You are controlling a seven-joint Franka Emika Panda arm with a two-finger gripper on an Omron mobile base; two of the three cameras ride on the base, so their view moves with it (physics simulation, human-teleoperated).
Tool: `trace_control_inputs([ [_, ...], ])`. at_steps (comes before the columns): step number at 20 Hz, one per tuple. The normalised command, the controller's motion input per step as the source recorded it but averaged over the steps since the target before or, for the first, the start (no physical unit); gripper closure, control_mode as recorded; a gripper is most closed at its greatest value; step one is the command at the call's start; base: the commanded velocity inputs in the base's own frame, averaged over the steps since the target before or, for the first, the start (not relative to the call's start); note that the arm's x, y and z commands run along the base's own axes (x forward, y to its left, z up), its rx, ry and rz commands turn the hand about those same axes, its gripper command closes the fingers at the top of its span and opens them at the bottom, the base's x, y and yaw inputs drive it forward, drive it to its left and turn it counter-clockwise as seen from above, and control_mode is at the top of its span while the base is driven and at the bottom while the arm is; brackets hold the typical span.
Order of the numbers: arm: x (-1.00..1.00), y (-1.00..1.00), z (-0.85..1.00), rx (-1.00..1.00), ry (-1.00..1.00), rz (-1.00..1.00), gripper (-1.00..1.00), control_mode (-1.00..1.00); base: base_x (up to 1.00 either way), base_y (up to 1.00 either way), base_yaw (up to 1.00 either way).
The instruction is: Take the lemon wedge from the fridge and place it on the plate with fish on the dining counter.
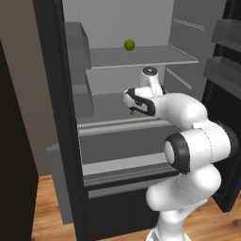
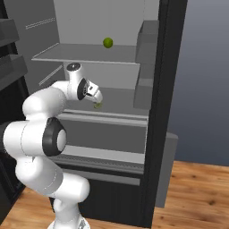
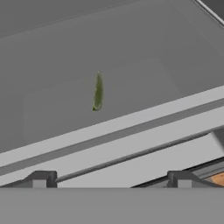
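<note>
Left base view takes in the tall black French-door fridge (image 1: 56,117) with its doors swung wide and its light grey shelved interior open to the arm, so the opening step looks done. Inside it, the white arm with dark joints reaches over the middle shelf, and the two-finger gripper (image 1: 132,111) hangs just above that shelf's front part (the right base view puts it at the same spot from the other side). On the shelf above sits a small round green ball-shaped fruit (image 1: 129,44), which is not the target.

Smaller still is the lemon wedge (image 3: 98,91), a thin yellow-green sliver lying on the grey middle shelf; in the hand view it sits ahead of the gripper and roughly midway between its tips, and in the right base view it shows as a green speck right at the fingertips (image 2: 97,105). The two dark finger tips (image 3: 39,179) stand wide apart with nothing between them, so the wedge is not yet gripped.

By my reading, the task is in its early part: the approach is nearly finished, while the grasp, the lift out of the fridge, the drive to the dining counter and the placing beside the fish all remain.
</note>
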Motion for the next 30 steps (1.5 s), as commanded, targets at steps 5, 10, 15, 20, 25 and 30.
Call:
trace_control_inputs([
  [5,0.33,0.0,-0.16,0.0,0.0,0.0,-1.0,-1.0,0.0,0.0,0.0],
  [10,0.3,0.0,-0.2,0.0,0.0,0.0,-1.0,-1.0,0.0,0.0,0.0],
  [15,0.15,0.0,-0.3,0.0,0.0,0.01,-1.0,-1.0,0.0,0.0,0.0],
  [20,0.09,0.0,-0.19,-0.01,0.0,0.02,-1.0,-1.0,0.0,0.0,0.0],
  [25,0.24,0.0,0.0,0.0,0.0,0.0,-1.0,-1.0,0.0,0.0,0.0],
  [30,0.29,0.0,-0.1,0.0,0.0,0.0,-1.0,-1.0,0.0,0.0,0.0],
])
